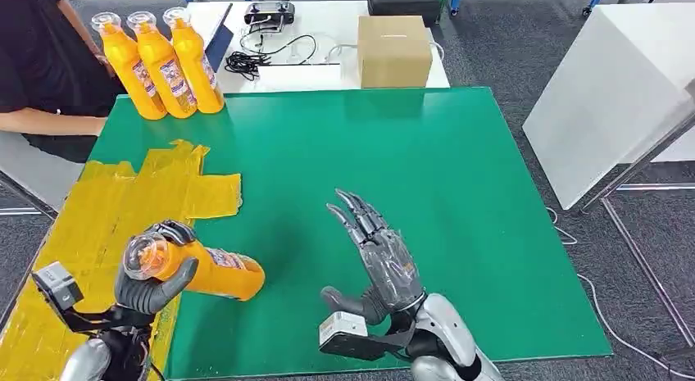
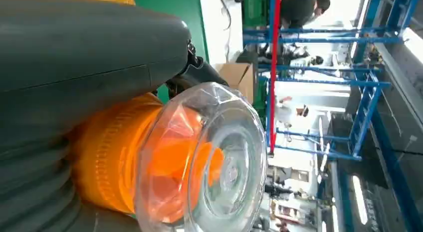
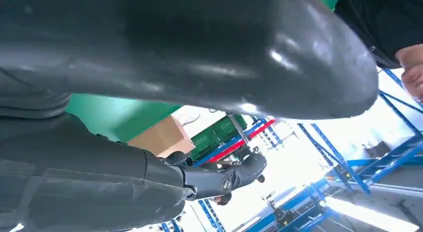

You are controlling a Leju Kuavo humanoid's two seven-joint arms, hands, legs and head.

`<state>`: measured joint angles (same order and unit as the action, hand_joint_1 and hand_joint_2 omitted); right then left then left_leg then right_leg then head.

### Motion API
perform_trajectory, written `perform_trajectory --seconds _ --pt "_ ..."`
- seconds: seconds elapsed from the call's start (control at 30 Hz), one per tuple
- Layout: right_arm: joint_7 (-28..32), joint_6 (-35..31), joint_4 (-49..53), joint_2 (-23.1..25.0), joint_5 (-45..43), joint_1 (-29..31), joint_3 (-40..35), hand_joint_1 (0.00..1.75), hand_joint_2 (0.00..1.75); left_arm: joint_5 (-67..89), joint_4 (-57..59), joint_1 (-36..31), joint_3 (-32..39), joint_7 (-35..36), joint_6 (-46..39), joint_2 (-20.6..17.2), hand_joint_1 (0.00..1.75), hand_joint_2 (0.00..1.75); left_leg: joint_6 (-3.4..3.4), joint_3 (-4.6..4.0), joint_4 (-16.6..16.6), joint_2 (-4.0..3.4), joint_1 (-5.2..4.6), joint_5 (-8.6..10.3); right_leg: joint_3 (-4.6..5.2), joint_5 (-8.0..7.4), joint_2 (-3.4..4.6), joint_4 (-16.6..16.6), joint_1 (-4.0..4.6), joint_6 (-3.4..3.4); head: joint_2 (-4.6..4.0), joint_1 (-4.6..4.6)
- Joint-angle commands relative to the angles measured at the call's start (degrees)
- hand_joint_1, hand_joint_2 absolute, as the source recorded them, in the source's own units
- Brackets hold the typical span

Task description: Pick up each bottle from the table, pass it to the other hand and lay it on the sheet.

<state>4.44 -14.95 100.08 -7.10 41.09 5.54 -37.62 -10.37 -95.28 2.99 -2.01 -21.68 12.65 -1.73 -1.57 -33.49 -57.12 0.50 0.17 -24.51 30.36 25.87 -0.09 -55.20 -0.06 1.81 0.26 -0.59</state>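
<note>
Broad bare green bench [image 1: 426,151] ahead and right of hands. Left hand [image 1: 152,274] grips bottle [image 1: 209,270] near its cap, held tilted in the air over yellow sheet [image 1: 123,201] edge. Right hand [image 1: 381,254] beside it, fingers [image 1: 354,210] spread, empty.

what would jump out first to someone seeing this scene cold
The orange bottle gripped near its clear cap by the robot's left hand, over the near left of the green mat, draws the eye first. Beside it the right hand is spread open, holding nothing. Three more orange bottles stand in a row at the mat's far left corner, with the crinkled yellow sheet laid along the left side.
</note>
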Motion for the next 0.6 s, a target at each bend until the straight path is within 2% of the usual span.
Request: perform_trajectory --seconds 0.03,0.1,0.2,0.43,0.6 --pt "-0.6 -0.6 3.8 -1.9 0.9 -3.7 4.3 0.0 0.0 27.8 -6.7 -2.9 -2.5 -3.5 -23.9 1.1 1.75 1.75 0.02 -0.04 0.0 0.14 0.04 -0.02 -0.05 0.04 -0.16 0.0 0.04 0.01 0.0 0.02" --pt "-0.4 0.1 4.1 -1.6 0.9 -3.8 4.6 0.0 0.0 46.7 -7.8 -4.4 -4.3 -2.0 -38.2 0.1 1.75 1.75 0.03 0.0 0.0 0.14 0.05 -0.03 -0.09 0.06 -0.17 0.0 0.05 0.01 0.0 0.0" --pt "-0.5 1.2 3.6 -1.3 0.3 -2.5 4.4 0.0 0.0 59.8 -6.3 -7.1 -6.7 4.6 -43.1 -2.6 1.75 1.75 0.04 -0.04 0.0 0.15 0.03 -0.01 -0.04 0.05 -0.18 0.0 0.03 0.0 0.0 0.02" --pt "-0.7 2.9 2.4 -0.8 -0.9 -0.4 3.7 0.0 0.0 81.9 1.2 -9.5 -8.0 13.2 -49.5 -5.5 1.75 1.75 0.03 0.07 0.0 -0.02 0.0 0.01 -0.09 -0.01 -0.01 0.0 0.0 0.0 0.0 0.0" --pt "-1.1 4.5 1.6 -0.6 -2.0 1.4 2.6 0.0 0.0 93.3 12.2 -12.4 -11.1 19.4 -47.6 -8.3 1.75 1.75 0.05 0.18 0.1 0.03 -0.02 0.02 -0.2 0.0 -0.06 0.1 -0.02 0.0 0.0 0.0"
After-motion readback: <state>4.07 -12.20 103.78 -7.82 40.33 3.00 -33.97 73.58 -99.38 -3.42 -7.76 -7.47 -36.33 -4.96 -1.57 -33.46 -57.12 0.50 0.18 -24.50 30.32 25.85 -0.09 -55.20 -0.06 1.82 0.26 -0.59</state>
